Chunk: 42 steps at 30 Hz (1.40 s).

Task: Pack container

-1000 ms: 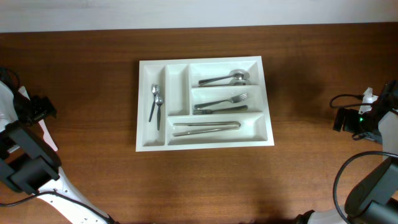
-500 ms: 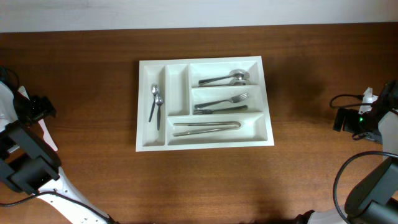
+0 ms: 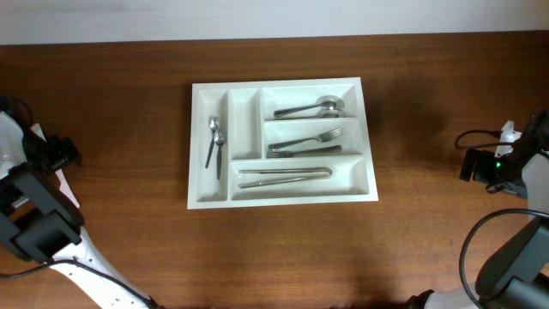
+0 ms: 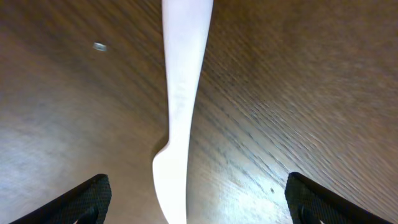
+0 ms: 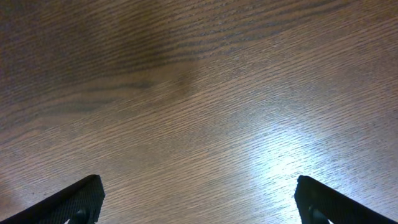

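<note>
White container (image 3: 283, 200) sits mid-counter (image 3: 429, 86), with cutlery (image 3: 304, 142) in four of its five compartments; one narrow slot is empty. Left hand (image 4: 198, 199) and right hand (image 5: 199, 199) hang wide open, holding nothing, well apart from it. Packing looks nearly finished.

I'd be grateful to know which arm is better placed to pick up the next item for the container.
Left. The left gripper, open, has a white utensil-like piece lying beneath it; the right gripper faces only bare table.
</note>
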### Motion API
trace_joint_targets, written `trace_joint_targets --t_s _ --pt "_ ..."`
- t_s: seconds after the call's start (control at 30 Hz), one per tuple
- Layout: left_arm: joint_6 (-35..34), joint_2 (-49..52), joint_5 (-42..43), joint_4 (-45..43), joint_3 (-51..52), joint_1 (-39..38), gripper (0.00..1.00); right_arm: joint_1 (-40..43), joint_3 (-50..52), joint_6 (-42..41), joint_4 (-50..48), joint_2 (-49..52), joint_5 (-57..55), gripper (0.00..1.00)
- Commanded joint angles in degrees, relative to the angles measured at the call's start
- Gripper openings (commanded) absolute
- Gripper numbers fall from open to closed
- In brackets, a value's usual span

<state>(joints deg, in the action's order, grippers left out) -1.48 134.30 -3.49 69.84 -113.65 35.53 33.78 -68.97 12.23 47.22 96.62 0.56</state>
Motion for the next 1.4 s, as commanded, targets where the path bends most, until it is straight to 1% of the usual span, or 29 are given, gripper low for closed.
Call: trace_joint_targets --t_s 0.0,0.3,0.6,1.03,1.13,1.27,1.37 --pt "-0.4 1.2 -0.7 -0.9 0.4 -0.1 0.92 0.0 0.0 0.2 -0.1 0.3 0.5 0.99" --pt "0.3 1.8 -0.5 -3.3 0.4 -0.1 0.92 0.0 0.0 0.2 -0.1 0.3 0.5 0.99" --pt "1.3 5.0 -0.4 -3.7 0.4 -0.1 0.91 0.0 0.0 0.2 -0.1 0.3 0.5 0.99" --pt "1.3 5.2 -0.3 -6.5 0.4 -0.1 0.92 0.0 0.0 0.2 -0.1 0.3 0.5 0.99" --pt "1.6 5.2 1.4 -7.2 0.4 0.1 0.91 0.0 0.0 0.2 -0.1 0.3 0.5 0.99" --pt "2.6 5.2 6.4 -8.3 0.4 1.1 0.91 0.0 0.0 0.2 -0.1 0.3 0.5 0.99" --pt "2.7 5.2 6.9 -8.5 0.4 2.0 0.91 0.0 0.0 0.2 -0.1 0.3 0.5 0.99"
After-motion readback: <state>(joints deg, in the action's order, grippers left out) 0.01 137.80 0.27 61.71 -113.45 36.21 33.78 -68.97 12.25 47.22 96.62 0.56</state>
